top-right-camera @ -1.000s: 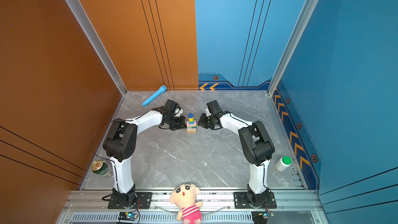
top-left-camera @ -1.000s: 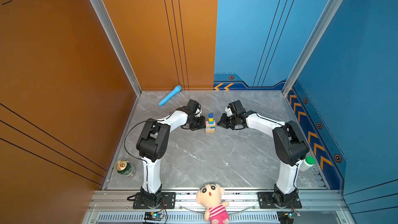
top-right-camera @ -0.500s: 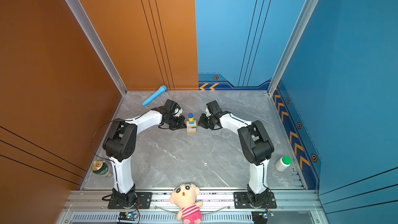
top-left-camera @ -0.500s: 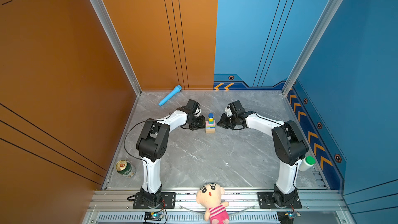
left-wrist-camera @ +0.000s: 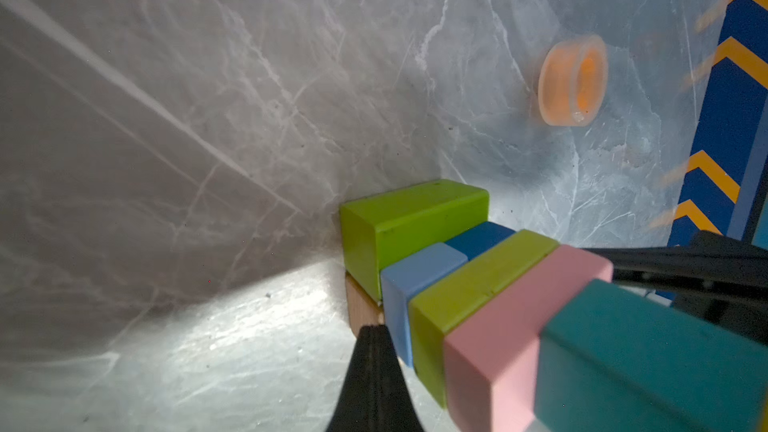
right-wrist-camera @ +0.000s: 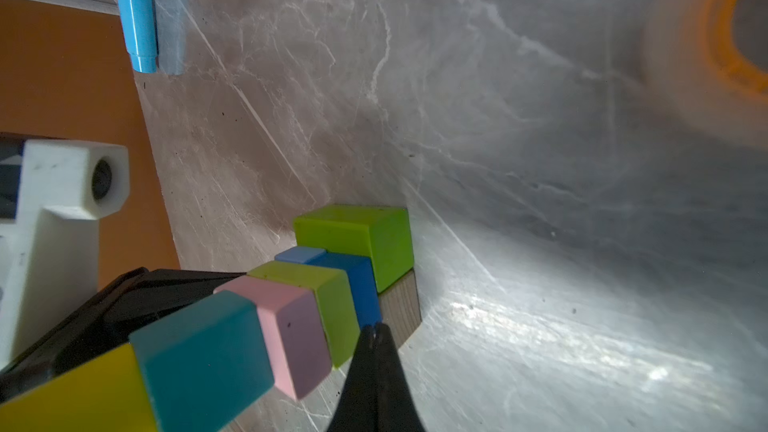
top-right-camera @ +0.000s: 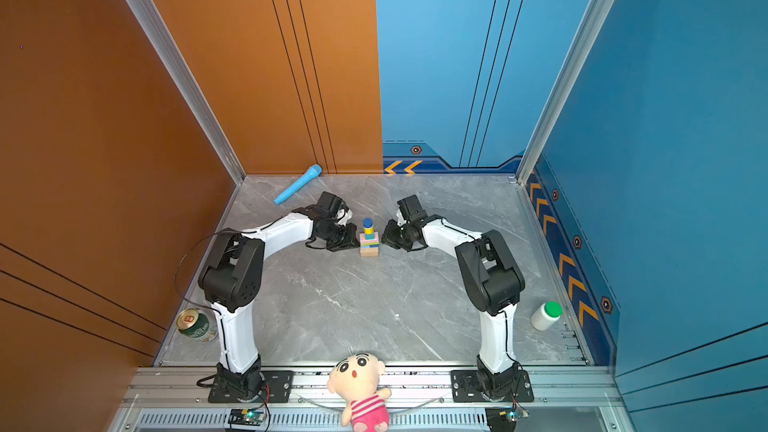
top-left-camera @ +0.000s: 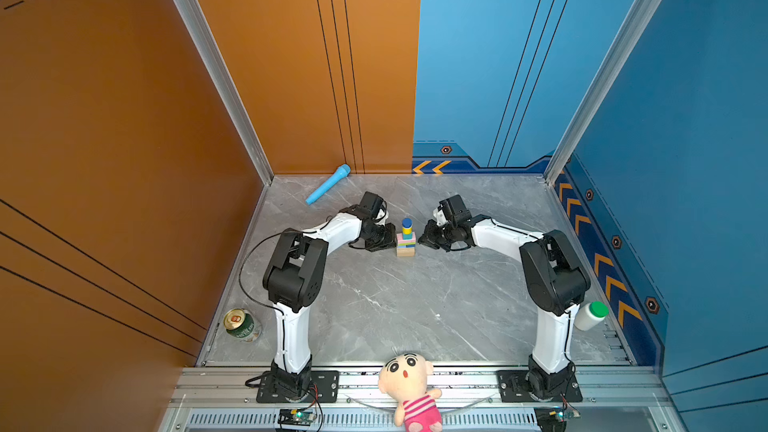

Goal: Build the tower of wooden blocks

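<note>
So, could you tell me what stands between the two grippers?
The wood block tower stands between the left gripper and right gripper, in both top views.

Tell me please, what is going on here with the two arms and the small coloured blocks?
Two robot arms are working on a block tower in the middle of the table. The tower stands upright, with a dark blue cylinder on top. The left tool and the right tool are both shut and hold nothing. Each points at the tower's lower blocks from its own side. I cannot tell whether they touch it.
</note>
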You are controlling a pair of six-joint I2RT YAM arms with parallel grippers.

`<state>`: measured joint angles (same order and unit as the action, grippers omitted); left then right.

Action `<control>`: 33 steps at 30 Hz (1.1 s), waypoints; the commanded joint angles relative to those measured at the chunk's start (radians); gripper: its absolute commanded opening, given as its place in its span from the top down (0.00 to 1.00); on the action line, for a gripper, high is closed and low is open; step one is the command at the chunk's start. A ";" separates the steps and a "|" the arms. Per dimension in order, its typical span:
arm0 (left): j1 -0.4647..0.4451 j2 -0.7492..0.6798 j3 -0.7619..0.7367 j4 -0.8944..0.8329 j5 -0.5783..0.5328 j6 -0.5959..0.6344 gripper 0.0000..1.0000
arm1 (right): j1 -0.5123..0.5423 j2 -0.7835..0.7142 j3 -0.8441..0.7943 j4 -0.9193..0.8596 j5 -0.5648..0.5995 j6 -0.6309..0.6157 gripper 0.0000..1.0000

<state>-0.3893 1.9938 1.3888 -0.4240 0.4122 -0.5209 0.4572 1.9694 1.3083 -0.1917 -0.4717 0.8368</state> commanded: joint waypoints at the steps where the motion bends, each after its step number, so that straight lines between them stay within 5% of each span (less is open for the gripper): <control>1: 0.009 -0.029 0.007 -0.035 0.006 0.012 1.00 | 0.004 0.022 0.026 0.017 -0.008 0.013 1.00; 33: 0.008 -0.027 0.008 -0.035 0.008 0.011 1.00 | 0.018 0.023 0.029 0.017 -0.015 0.018 1.00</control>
<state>-0.3862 1.9938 1.3888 -0.4244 0.4122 -0.5205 0.4671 1.9743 1.3170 -0.1871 -0.4717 0.8402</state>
